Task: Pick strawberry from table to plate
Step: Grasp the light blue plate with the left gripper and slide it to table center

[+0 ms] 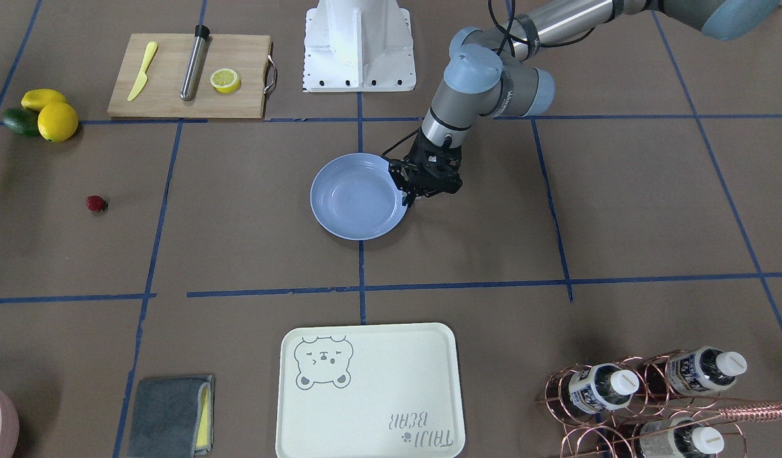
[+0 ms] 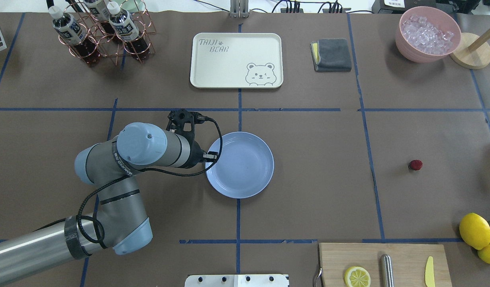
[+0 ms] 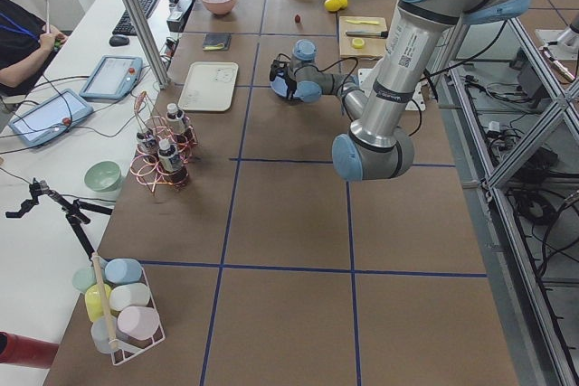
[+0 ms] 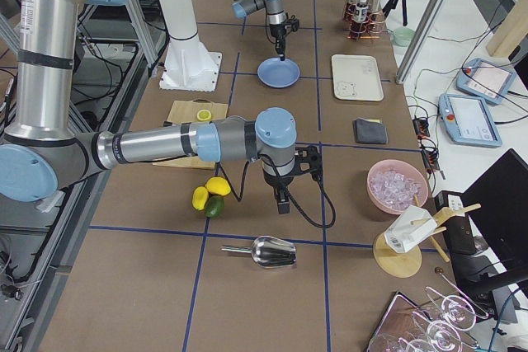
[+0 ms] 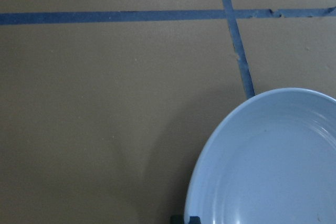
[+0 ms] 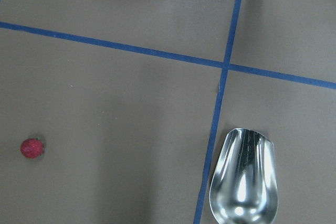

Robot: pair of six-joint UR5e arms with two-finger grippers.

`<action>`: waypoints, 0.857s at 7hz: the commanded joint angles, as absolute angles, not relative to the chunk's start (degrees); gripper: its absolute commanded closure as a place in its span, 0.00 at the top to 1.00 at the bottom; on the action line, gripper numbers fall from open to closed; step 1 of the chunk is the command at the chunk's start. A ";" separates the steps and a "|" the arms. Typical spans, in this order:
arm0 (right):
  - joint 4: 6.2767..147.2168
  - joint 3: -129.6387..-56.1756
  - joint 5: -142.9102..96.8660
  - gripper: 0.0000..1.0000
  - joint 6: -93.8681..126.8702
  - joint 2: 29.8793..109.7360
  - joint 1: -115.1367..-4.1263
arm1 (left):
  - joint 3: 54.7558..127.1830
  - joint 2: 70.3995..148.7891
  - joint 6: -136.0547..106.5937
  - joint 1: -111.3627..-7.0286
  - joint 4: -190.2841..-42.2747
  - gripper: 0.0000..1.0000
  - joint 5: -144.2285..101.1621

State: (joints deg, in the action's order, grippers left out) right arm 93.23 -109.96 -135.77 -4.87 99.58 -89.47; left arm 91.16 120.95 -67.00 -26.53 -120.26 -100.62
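The strawberry (image 1: 96, 203) is a tiny dark red berry that lies alone on the brown table (image 1: 251, 210). It also shows at the right in the overhead view (image 2: 415, 164) and at the lower left of the right wrist view (image 6: 31, 148). The light blue plate (image 2: 245, 165) sits empty mid-table. My left gripper (image 1: 409, 198) stands shut at the plate's rim, its dark fingertips (image 5: 193, 219) just showing beside the plate (image 5: 273, 161). My right gripper (image 4: 283, 202) shows only in the exterior right view, pointing down near the lemons; I cannot tell if it is open or shut.
A wooden cutting board (image 1: 175, 95) bears a lemon half, a yellow knife and a steel rod. Two lemons (image 1: 57, 121) and an avocado lie beside it. The cream bear tray (image 1: 365, 394), a bottle rack (image 1: 651, 394), a grey cloth (image 1: 168, 416) and a metal scoop (image 6: 244, 174) sit around.
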 commanded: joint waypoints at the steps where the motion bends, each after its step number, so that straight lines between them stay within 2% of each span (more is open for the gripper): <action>1: 93.16 -110.13 -135.70 1.00 -5.10 99.58 -89.47 | 90.97 120.85 -67.15 -26.46 -120.24 0.86 -100.55; 2: 93.08 -110.30 -135.70 1.00 -5.01 99.23 -89.39 | 91.58 120.41 -66.80 -26.54 -120.15 1.00 -100.46; 4: 88.19 -110.57 -136.14 1.00 -5.71 98.70 -89.38 | 96.73 117.97 -55.03 -32.91 -118.66 1.00 -102.55; 5: 81.37 -110.04 -136.23 1.00 -5.02 99.40 -89.38 | 101.81 113.42 -46.75 -39.57 -114.39 1.00 -108.57; 6: 80.60 -109.87 -135.71 1.00 -4.92 98.53 -87.73 | 104.30 110.42 -36.84 -47.03 -110.08 1.00 -112.37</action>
